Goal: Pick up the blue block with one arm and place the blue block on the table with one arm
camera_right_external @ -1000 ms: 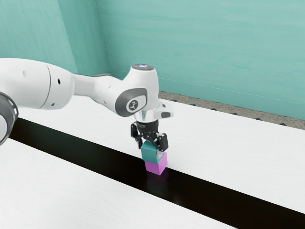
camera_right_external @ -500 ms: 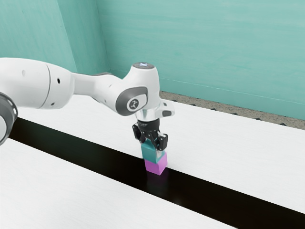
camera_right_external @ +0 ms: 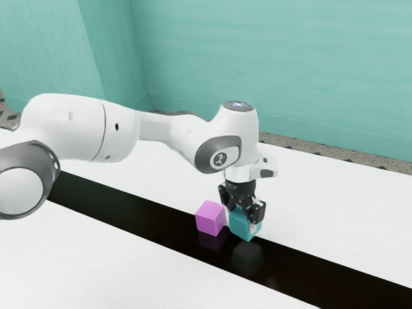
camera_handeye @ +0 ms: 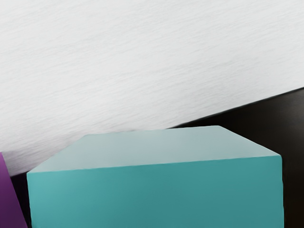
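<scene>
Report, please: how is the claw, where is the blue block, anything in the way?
Claw shut on blue block. Block low at black strip, contact unclear. Purple block close beside.

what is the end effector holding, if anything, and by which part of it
The end effector is holding the teal cube by two opposite side faces, gripping it from above.
</scene>
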`<state>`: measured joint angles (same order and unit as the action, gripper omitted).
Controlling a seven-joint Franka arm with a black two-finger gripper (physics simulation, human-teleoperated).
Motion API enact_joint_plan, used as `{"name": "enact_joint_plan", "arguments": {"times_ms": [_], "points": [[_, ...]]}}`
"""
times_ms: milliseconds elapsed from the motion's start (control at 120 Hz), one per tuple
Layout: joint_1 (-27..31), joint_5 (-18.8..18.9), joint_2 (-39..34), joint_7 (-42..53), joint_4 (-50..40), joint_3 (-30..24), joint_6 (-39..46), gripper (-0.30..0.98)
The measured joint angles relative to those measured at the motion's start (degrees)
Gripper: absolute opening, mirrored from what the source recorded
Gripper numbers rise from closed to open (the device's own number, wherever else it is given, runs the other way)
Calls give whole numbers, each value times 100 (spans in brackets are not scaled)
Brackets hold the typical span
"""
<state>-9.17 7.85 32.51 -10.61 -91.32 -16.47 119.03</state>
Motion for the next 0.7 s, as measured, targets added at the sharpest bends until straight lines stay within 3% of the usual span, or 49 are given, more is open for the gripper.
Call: {"name": "enact_joint_plan", "arguments": {"times_ms": [125,350,517,700], "points": [[-36,7,183,-14,83,10,-5,33],[-61,-47,211,22,103,5,-6,56],[-4,-54,-574,43,92,-44,-193,63],[10,-49,-721,75,70,-48,-393,66]]}}
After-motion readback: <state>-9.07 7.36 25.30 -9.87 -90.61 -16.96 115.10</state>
